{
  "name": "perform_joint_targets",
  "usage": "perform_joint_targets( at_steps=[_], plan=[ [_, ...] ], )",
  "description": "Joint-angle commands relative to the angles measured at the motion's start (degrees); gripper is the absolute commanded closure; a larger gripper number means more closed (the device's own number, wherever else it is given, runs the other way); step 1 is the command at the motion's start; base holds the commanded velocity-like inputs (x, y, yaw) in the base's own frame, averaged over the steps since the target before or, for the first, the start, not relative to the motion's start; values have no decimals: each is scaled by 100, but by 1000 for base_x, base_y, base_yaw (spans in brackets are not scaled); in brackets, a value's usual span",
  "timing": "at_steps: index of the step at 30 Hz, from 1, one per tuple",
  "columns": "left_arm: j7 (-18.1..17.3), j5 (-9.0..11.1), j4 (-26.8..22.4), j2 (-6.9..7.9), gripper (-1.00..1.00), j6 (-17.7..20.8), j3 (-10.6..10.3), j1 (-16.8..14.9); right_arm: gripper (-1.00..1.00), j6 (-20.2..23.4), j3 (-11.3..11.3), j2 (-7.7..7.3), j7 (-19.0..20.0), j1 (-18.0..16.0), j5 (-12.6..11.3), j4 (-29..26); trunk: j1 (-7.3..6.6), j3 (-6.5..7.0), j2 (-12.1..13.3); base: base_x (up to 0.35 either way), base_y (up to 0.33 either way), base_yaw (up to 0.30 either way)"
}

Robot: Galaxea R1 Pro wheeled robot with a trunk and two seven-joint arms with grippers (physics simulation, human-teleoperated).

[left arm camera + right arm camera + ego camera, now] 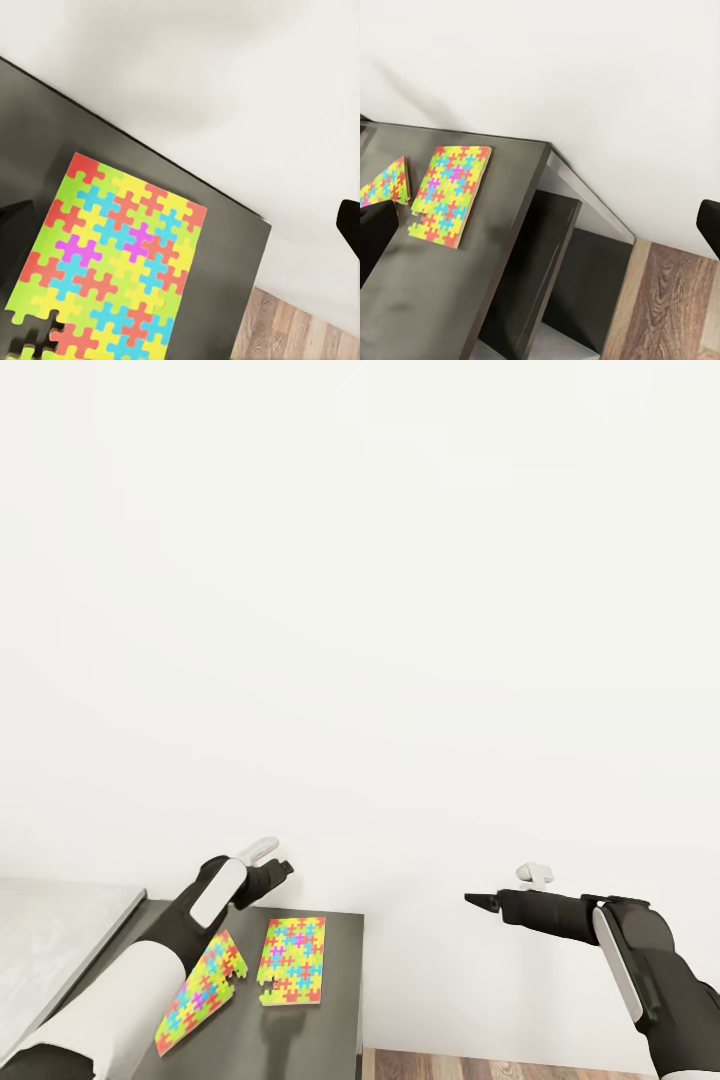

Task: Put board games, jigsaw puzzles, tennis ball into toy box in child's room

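the head view looks down over both arms toward a plain white wall (360, 610). low at the left stands a dark desk (340, 980), and on it lie two jigsaw puzzles, side by side and just apart. the right-hand puzzle (292, 960) lies flat, a bright rectangle of green, yellow, orange, blue and red pieces with a ragged notch at one near corner. the left-hand puzzle (203, 992) is partly covered by the left forearm, so it shows as a slanted wedge of the same colours.

the left claw (280, 870) hangs above the far edge of the desk, near the wall and just beyond the puzzles – it touches neither. its fingers point away from the camera, and i cannot tell whether they are parted or closed. from the left wrist view the flat puzzle (112, 262) sits directly below on the dark top, with a strip of wooden floor (292, 330) past the desk's corner.

the right claw (480, 901) is held out in the air over to the right, well apart from the desk, in front of the wall; its dark tips are wide apart, holding nothing. the right wrist view takes in the desk from the side, both puzzles on top – the flat one (451, 191) and the wedge (386, 180) – and an open dark shelf space (562, 285) beneath.
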Motion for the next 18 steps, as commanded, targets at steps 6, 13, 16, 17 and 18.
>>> perform_joint_targets(
  at_steps=[6,13,16,17,18],
  plan=[
    [40,217,49,26,-100,129,-24,-39,-100,48,4,0,-6,-4,-35,-2,3,-9,-9,0,0,0],
    [31,308,88,29,-100,220,-22,-63,-100,50,2,0,-6,1,-35,-3,3,-9,-9,0,0,0],
    [28,333,126,29,-100,246,-24,-95,-100,50,1,0,-6,2,-35,-3,69,-63,-130,0,0,0],
    [25,341,149,29,-100,255,-24,-113,-100,50,0,0,-6,3,-35,-5,91,-81,-170,0,0,0],
    [25,341,149,29,-100,255,-24,-113,-100,50,0,0,-6,3,-35,-5,113,-99,-210,0,0,0]
  ],
)
